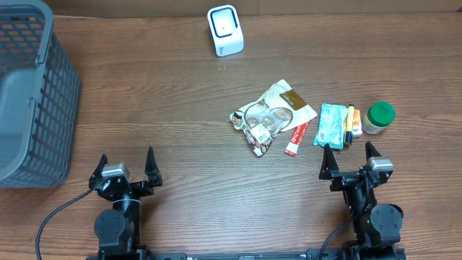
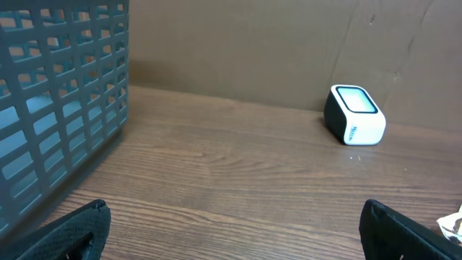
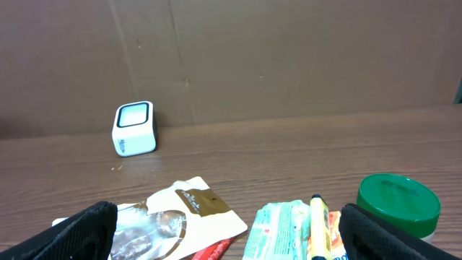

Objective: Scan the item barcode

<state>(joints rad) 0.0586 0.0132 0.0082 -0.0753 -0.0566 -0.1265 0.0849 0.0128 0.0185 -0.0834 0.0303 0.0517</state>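
I see my left claw point(image 1: 127, 160) and right claw point(image 1: 349, 153) both spread wide, holding nothing. The white scanner point(image 1: 225, 30) sits far back on the surface point(image 1: 180, 108).

wood-grain table point(image 1: 216, 188), glossy plastic scanner point(image 1: 225, 30), matt plastic basket point(image 1: 29, 94).

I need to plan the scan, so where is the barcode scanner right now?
In the overhead view the white barcode scanner stands at the far middle of the table, beyond the snack pouch.

Parked high at the near side, well apart: left tool point(image 1: 127, 160) and right tool point(image 1: 349, 153), jaws spread wide, pointing far.
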